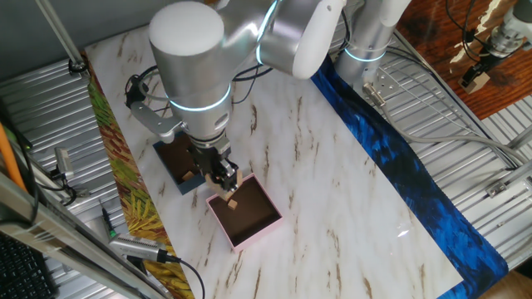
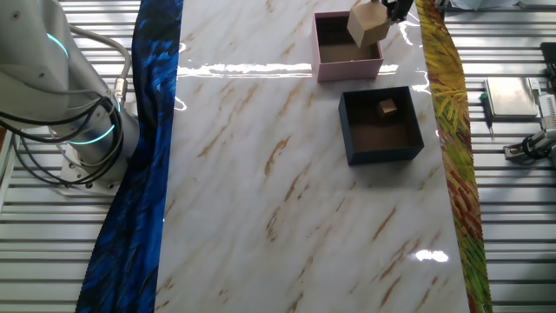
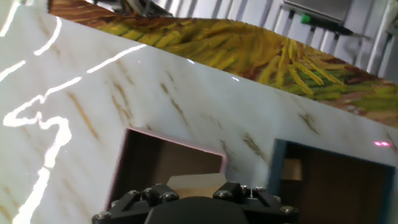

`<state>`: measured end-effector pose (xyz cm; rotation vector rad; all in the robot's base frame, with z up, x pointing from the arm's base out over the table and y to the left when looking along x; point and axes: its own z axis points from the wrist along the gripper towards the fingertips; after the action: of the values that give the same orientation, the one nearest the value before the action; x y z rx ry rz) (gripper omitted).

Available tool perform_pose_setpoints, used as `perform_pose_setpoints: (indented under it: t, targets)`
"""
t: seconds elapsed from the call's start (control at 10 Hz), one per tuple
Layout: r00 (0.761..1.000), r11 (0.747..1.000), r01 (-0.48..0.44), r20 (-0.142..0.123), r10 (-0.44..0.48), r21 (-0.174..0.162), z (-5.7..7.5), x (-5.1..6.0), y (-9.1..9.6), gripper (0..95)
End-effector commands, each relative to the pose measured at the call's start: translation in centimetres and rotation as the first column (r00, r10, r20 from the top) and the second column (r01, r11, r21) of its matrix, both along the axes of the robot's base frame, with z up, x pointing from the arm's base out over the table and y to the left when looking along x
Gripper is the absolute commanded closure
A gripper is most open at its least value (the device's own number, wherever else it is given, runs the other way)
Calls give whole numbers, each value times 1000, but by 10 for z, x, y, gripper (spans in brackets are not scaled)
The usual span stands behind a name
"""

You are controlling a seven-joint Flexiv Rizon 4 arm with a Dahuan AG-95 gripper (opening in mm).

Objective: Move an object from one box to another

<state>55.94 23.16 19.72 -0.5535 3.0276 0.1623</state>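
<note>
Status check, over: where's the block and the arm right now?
Gripper shut on wooden block, above pink box. Second block in blue box. Nothing in the way.

Arm point(image 1: 208, 58) bent downward, end effector point(image 1: 226, 184) clamped shut

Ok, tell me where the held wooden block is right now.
In the other fixed view, the wooden block hangs in the gripper over the pink box, beyond the blue box.
</note>
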Motion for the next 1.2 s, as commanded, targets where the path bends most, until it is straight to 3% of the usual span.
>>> perform_pose_setpoints:
  t: [0.1, 0.4, 0.8, 1.2]
  targets:
    - [998, 998, 62, -12, -62, 9, -3, -5, 21, 950]
    - [995, 995, 102, -21, -102, -6, -5, -17, 39, 950]
    - [991, 991, 133, -22, -134, -22, -6, -18, 39, 950]
    - [996, 996, 88, -21, -88, -5, -6, -18, 39, 950]
